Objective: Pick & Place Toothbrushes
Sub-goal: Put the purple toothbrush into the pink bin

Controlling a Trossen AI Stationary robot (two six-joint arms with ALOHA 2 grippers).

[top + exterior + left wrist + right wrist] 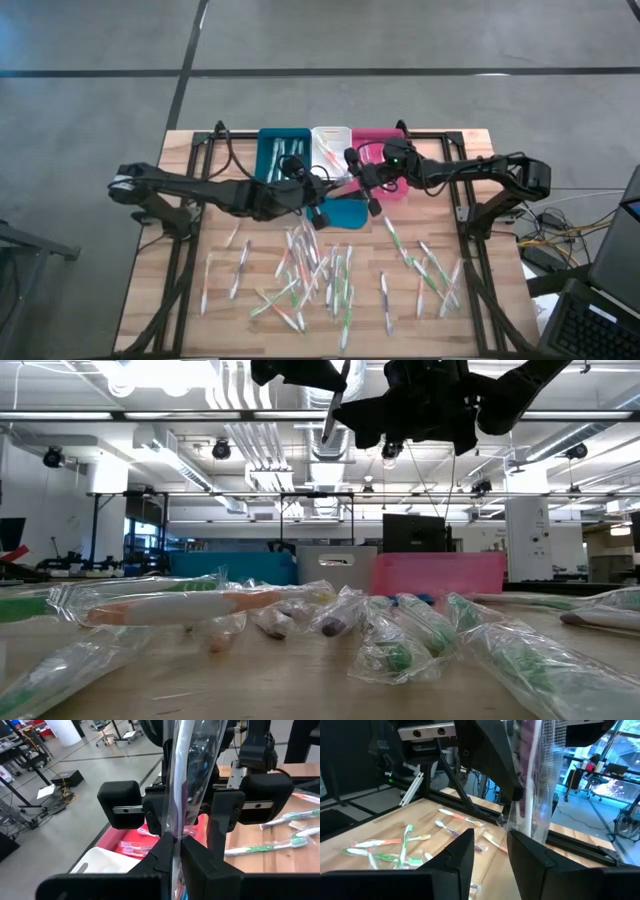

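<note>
A purple-and-white toothbrush in a clear wrapper [182,775] stands nearly upright in the air in front of the bins, and my left gripper [176,840] is shut on it. My right gripper [490,837] faces it from the table's right and is open. In the left wrist view its two fingers [152,817] stand on either side of the wrapper. Many more wrapped toothbrushes [320,275] lie scattered on the wooden table. In the low view the held toothbrush [334,405] shows high above them. My left gripper pinches the wrapped toothbrush between its two fingers, partway along its length [175,834]. The fingers come roughly level from the table's left and lie across it. The toothbrush stands nearly upright, lifted clear of the table. Whether my right gripper touches the wrapper, I cannot tell.
A teal bin [283,152], a white bin [330,145] and a pink bin [385,150] stand side by side at the table's far edge, each holding some toothbrushes. A flat teal piece [347,212] lies just in front of them. Black frame rails run along both table sides.
</note>
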